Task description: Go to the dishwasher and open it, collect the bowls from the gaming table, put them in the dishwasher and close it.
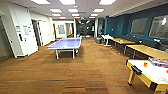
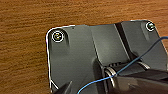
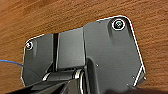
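Note:
The dishwasher and the bowls are out of view. In the head view I face a long lounge with a brown striped floor (image 1: 82, 72). Both wrist views look down on that same brown floor (image 2: 25, 25) (image 3: 37, 15), past my own dark plates.
A blue table-tennis table (image 1: 65, 44) stands ahead, left of centre. At the near right is a yellow-sided table with a white top (image 1: 150, 75), with a small orange item (image 1: 145, 64) on it. Wooden tables (image 1: 147, 50) line the teal right wall. White walls and doors (image 1: 22, 30) run along the left.

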